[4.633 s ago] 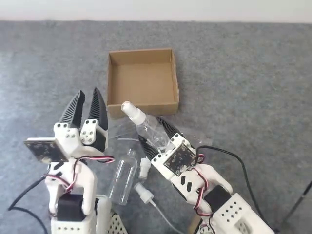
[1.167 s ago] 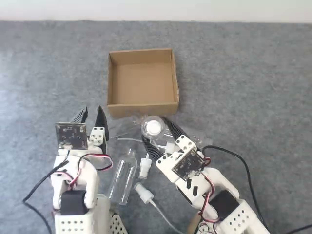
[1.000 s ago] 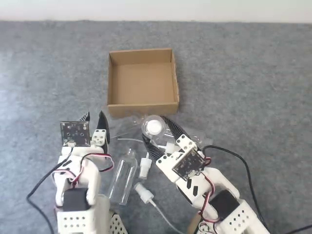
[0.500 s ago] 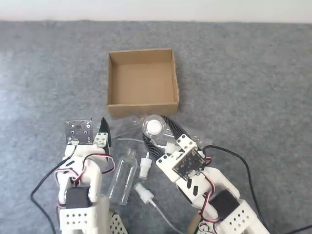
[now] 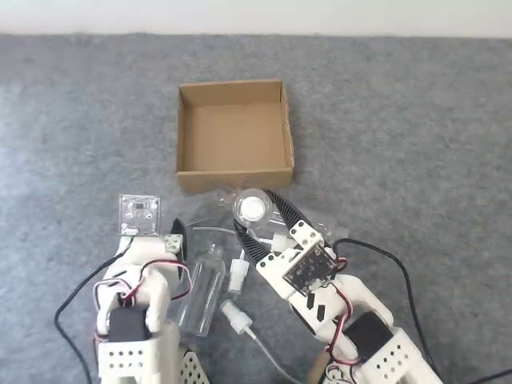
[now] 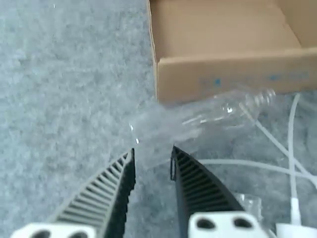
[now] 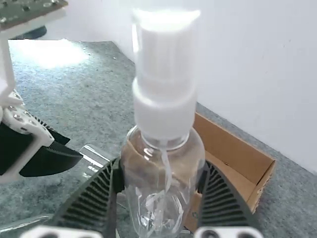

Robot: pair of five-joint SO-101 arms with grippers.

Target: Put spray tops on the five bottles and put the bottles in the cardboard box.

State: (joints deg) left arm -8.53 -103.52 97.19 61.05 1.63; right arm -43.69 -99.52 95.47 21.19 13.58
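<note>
My left gripper (image 6: 152, 157) dropped low since earlier, jaws unchanged, small gap left, over the clear bottle (image 6: 208, 116) lying just beside the cardboard box (image 6: 223, 79). My right gripper (image 7: 159, 171) clamps the capped bottle (image 7: 163, 129), tilted before, upright now, just short of the box.

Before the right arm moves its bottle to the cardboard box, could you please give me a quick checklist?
1. Spray top sits on the held bottle: ok.
2. Top screwed tight: cannot tell.
3. Right gripper shut on the bottle, bottle upright: ok.
4. Cardboard box open, nothing inside: ok.
5. Left gripper open, holding nothing, off to the side of the path: ok.
6. Uncapped bottle lies beside the box's front wall and may block a low path: not ok.
</note>
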